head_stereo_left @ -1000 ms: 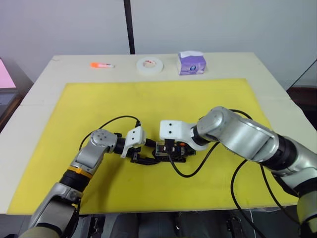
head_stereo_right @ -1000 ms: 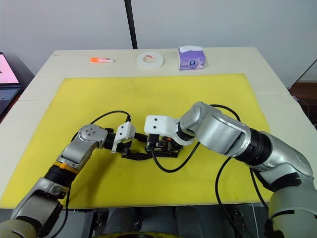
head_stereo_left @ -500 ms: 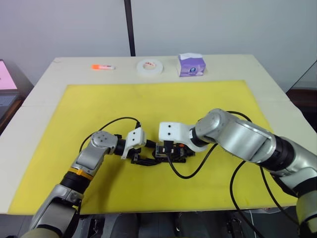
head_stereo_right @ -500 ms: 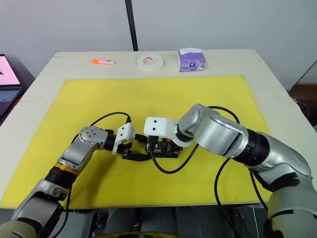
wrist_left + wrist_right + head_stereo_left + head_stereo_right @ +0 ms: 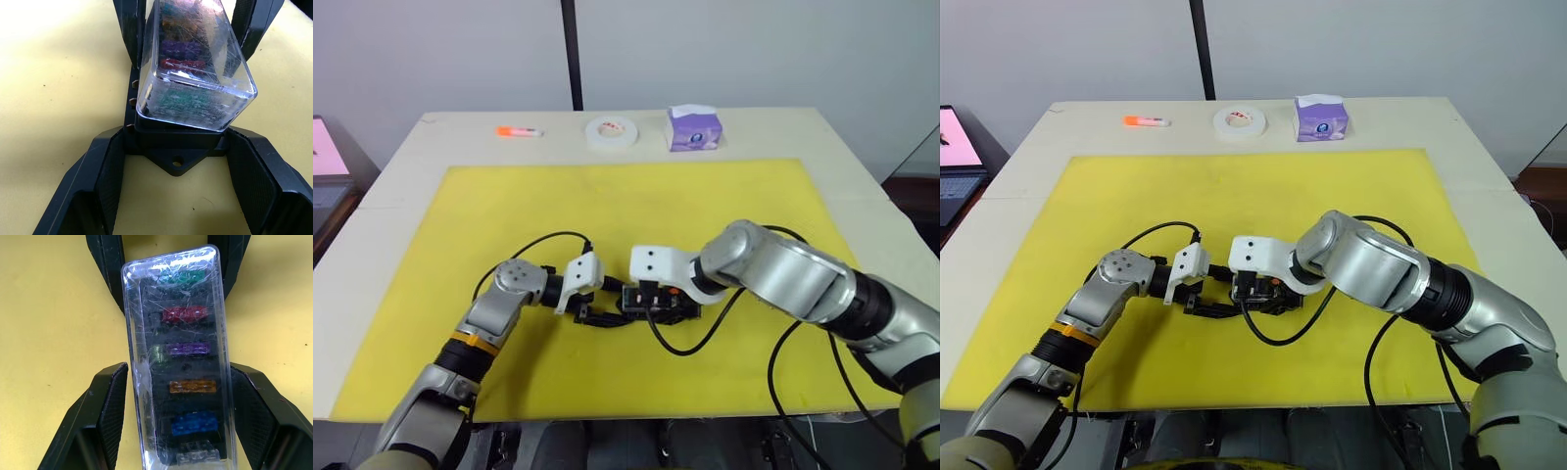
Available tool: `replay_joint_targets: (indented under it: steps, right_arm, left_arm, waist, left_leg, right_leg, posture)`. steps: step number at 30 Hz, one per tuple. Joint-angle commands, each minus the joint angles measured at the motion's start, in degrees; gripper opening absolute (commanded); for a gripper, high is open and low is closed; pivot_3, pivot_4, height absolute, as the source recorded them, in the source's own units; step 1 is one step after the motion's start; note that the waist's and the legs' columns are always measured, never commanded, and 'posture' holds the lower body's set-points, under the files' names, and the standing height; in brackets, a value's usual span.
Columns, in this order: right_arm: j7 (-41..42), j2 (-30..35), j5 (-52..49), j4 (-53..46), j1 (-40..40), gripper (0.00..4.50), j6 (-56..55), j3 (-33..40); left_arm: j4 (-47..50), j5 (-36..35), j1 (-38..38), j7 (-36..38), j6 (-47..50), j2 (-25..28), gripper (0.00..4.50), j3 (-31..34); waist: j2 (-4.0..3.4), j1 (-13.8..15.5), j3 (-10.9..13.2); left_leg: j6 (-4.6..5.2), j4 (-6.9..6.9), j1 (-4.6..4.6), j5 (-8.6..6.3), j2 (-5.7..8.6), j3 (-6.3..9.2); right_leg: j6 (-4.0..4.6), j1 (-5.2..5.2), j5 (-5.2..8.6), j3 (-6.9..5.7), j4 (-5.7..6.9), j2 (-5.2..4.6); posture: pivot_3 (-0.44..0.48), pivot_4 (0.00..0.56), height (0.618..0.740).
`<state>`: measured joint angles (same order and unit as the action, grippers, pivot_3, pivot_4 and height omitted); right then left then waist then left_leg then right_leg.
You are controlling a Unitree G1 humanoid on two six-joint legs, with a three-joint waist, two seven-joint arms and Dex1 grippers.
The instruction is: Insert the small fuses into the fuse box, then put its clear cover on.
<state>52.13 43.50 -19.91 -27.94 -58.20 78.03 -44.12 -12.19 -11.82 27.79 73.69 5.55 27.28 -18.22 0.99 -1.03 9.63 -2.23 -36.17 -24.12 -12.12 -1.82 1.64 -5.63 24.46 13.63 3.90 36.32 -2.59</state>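
Yellow mat (image 5: 636,211), fuse box (image 5: 183,139) lengthwise between grippers

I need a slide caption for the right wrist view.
Clear cover sits over the fuse box, coloured fuses visible beneath, between open jaws.

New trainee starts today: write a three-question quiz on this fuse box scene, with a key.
1. True or false: the clear cover already sits over the fuse box.
2. Which fuse colour shows under the cover? A) pink B) purple C) white
3. What lies between the orange marker and the tissue pack at the table's far edge?

Key: 1. True; the small fuses show through it, and the left gripper and right gripper flank the box, the left closed on it, the right open. 2. B. 3. The white tape roll.
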Motion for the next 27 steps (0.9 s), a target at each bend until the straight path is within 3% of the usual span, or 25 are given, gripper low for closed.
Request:
replay_joint_targets:
  steps: [1,11,16,20,26,27]
  right_arm:
    - [1.2,1.3,-1.4,-1.9,-0.6,3.14,-1.3,3.4]
    - [7.4,8.0,-7.1,-4.7,1.8,3.14,-4.5,13.0]
    - [8.0,5.6,-12.1,-3.0,7.4,3.14,-10.4,26.0]
    - [4.8,-0.2,-14.6,-2.6,16.3,2.20,-16.3,34.3]
    - [1.9,-3.8,-13.3,-2.2,23.0,0.10,-22.6,34.4]
    - [1.9,-3.9,-13.2,-2.0,23.9,0.04,-23.4,34.1]
  left_arm:
    - [-0.9,1.2,-0.9,0.7,0.3,0.1,2.74,-1.2]
    - [-0.6,1.2,-0.9,1.6,1.0,0.8,2.74,-1.3]
    - [0.3,0.8,-1.1,2.4,3.1,2.2,2.74,-1.1]
    - [1.0,-0.1,-1.3,1.8,5.5,2.8,2.74,-0.1]
    - [1.8,-0.2,-1.6,2.0,6.1,3.8,2.74,-0.1]
    - [1.8,-0.2,-1.6,2.0,6.2,3.8,2.74,-0.1]
  waist:
    - [0.00,0.0,0.0]
    - [0.00,0.0,0.0]
    - [0.02,-0.2,0.0]
    - [0.09,-0.2,0.0]
    - [0.08,-0.4,0.0]
    - [0.08,-0.4,0.0]
  left_leg:
    - [0.00,0.00,0.00,0.00,0.00,0.00]
    - [0.00,0.02,-0.01,0.00,0.00,0.00]
    - [0.00,0.03,-0.01,0.00,-0.02,0.00]
    - [0.02,0.11,0.04,-0.01,-0.06,0.04]
    - [0.02,0.10,0.05,-0.01,-0.07,0.05]
    - [0.02,0.11,0.05,-0.01,-0.07,0.05]
  right_leg:
    - [0.00,0.00,0.00,0.00,0.00,0.00]
    - [0.00,0.01,0.00,0.00,-0.02,0.00]
    - [0.00,0.02,0.00,0.00,-0.04,0.02]
    - [-0.01,-0.01,0.00,0.00,-0.04,0.13]
    - [-0.01,0.00,0.00,0.01,-0.01,0.15]
    - [0.00,0.00,0.00,0.01,-0.01,0.15]
  posture:
    - [0.000,0.150,0.740]
    - [0.000,0.150,0.740]
    - [0.000,0.150,0.740]
    - [0.000,0.150,0.740]
    - [0.000,0.150,0.740]
    - [0.000,0.150,0.740]
